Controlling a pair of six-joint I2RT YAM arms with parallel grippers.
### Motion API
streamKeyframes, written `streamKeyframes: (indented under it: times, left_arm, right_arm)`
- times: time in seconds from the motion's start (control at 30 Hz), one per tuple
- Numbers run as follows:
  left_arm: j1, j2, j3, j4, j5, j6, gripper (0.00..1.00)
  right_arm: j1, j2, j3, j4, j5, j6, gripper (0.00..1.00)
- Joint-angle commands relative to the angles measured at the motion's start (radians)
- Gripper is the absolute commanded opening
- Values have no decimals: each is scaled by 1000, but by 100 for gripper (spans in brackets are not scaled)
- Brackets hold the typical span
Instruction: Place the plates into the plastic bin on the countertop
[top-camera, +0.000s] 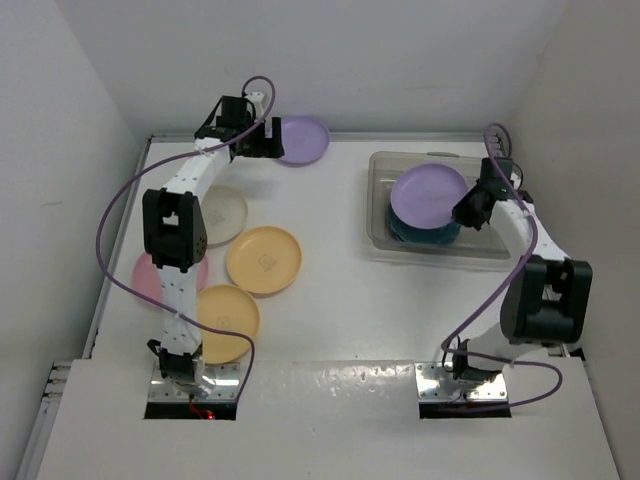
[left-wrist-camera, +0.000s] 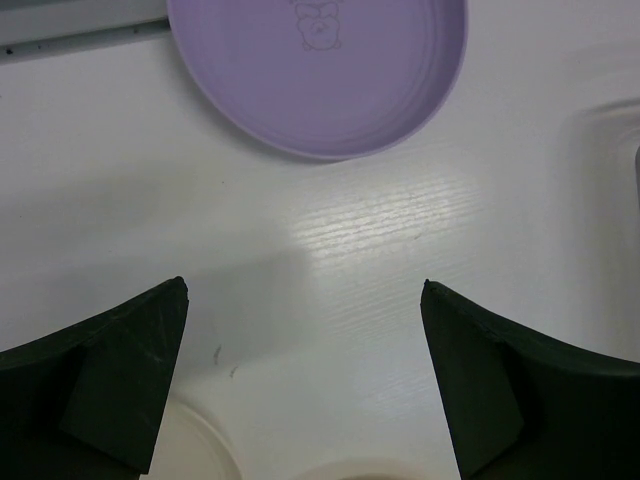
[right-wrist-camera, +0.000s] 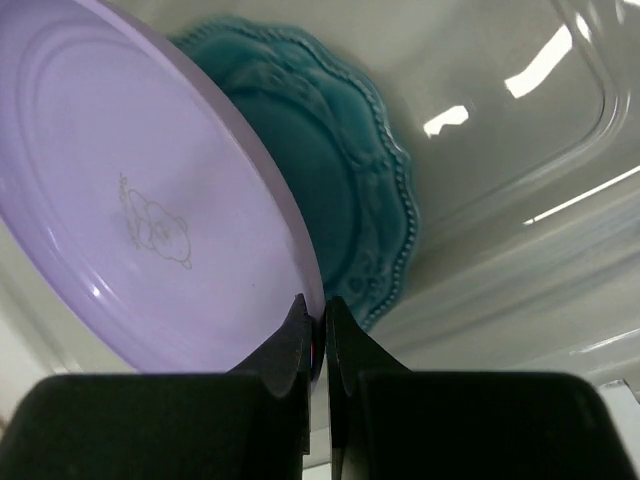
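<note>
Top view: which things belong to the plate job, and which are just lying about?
Job: plastic bin; teal plate inside it; lavender plate held by the right gripper at the bin; far lavender plate; cream plate; two yellow-orange plates; pink plate.
Not the job: arms' purple cables; metal base plates.

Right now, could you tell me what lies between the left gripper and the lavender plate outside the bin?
Only bare countertop before that lavender plate, in the left wrist view.

High rear overview of countertop (top-camera: 340, 330); close wrist views onto far lavender plate (left-wrist-camera: 318, 70) and plastic bin (right-wrist-camera: 520, 150)
</note>
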Motion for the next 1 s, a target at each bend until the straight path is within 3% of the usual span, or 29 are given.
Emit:
streamKeyframes:
  times: [0.0,0.1,0.13,0.23,0.37,0.47,0.83,0.97]
  left_arm:
    - [4,-14,69,56,-5,-31,100]
    - [4,-4,69,66,-5,-31,100]
    - [4,-4,69,66,-5,-31,100]
    - [4,5,69,76,-14,-31,100]
    - [4,39,69,120,-42,-40,100]
    - [-7,89,78,165,-55,-80,100]
    - [-39,423,411,215,-230,-177,100]
    - [-73,474,460,226,-312,-110,100]
  right_arm:
    - [-4,85,38,-46,-29,-6,0]
    - [-9,139,52,-48,-34,-10,0]
    - [-12,150,59,-45,-32,-16,5]
    - [-11,194,114,-107,9,-42,22]
    - [8,194,142,-154,66,-102,68]
    - [35,168,159,-186,134,-149,80]
    - [183,65,263,-227,192,-271,81]
    - [207,44,313,-252,190,-288,81]
